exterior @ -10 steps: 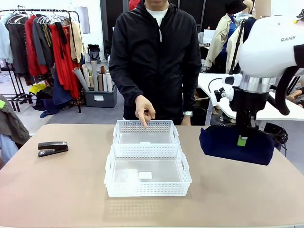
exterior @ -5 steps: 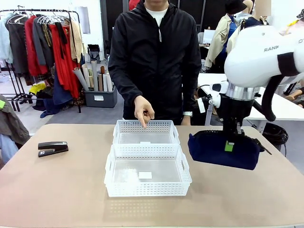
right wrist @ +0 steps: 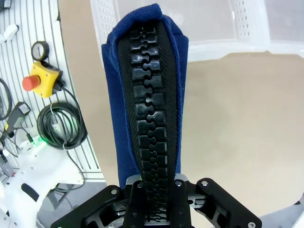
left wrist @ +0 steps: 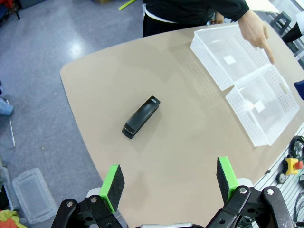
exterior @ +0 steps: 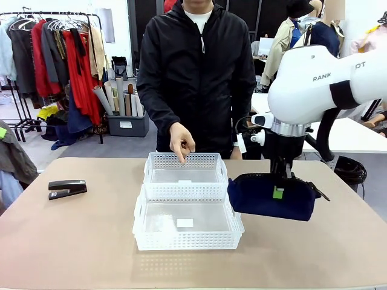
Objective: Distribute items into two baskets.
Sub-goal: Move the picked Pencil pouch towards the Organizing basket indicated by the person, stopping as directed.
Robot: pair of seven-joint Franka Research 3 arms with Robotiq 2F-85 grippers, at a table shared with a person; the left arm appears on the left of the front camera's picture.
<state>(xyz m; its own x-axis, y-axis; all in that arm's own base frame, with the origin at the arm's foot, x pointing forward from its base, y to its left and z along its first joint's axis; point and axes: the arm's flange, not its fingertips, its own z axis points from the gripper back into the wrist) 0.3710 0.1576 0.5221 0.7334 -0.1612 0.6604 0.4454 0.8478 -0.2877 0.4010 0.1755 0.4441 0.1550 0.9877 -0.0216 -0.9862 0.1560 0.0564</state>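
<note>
Pouch [exterior: 254, 194] carried leftward to the baskets' [exterior: 187, 240] three o'clock.
My right gripper [exterior: 278, 192] pinches it; baskets empty, stapler [exterior: 67, 188] waits at nine o'clock.

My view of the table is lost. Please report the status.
Right gripper shut on pouch, lifted, at right of near basket. Left gripper open, high above stapler. Person's hand points into far basket.

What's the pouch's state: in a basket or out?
Out: the pouch hangs clamped in the right gripper, beside the right rim of the near basket; that basket is empty.
</note>
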